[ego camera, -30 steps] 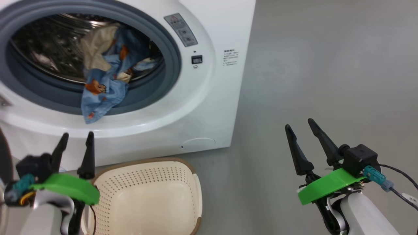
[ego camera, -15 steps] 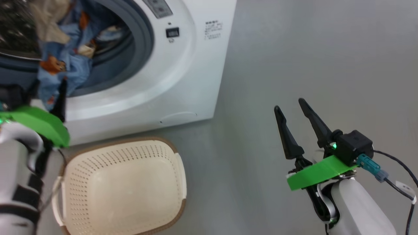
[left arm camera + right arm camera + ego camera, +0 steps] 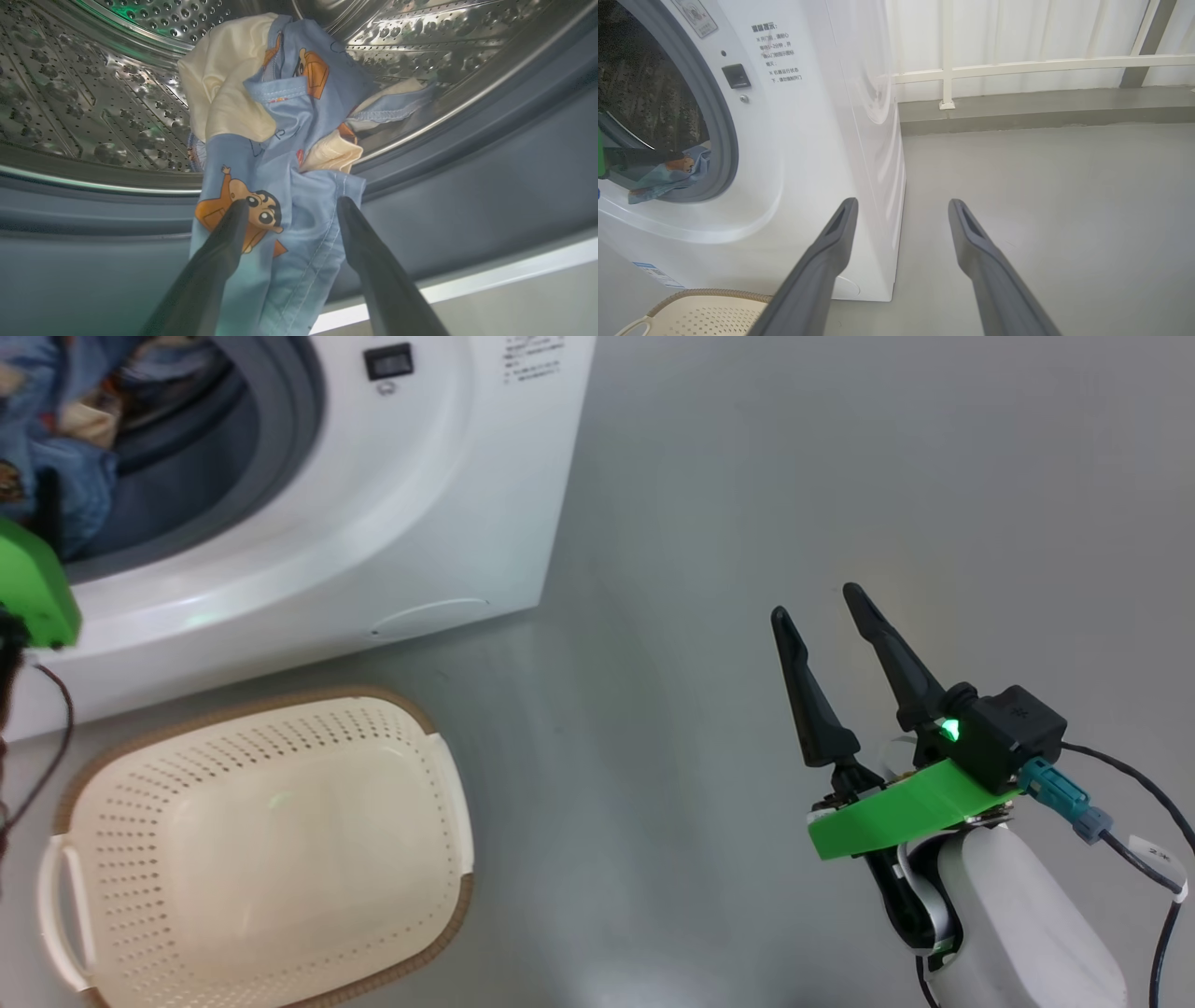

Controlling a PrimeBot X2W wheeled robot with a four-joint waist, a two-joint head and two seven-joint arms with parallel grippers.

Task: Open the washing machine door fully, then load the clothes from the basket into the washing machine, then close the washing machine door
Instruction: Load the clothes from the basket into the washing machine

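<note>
Clothes (image 3: 280, 186) hung over drum lip (image 3: 93, 184), framed mid-picture by left tool (image 3: 292, 203), spread wide; right tool (image 3: 813, 598) wide too, farther off.

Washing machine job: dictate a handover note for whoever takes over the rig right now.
Left pincer: open at the mouth of the drum, fingers either side of a hanging blue flap, not closed on it.
Right pincer: open, empty, above the floor to the right of the washing machine.
Clothes: in the drum, with the flap draped out over the grey rubber ring.
Basket: empty, on the floor in front of the machine.
Done: door opened, clothes moved across.
Left: tuck the flap in, then close the door.
</note>
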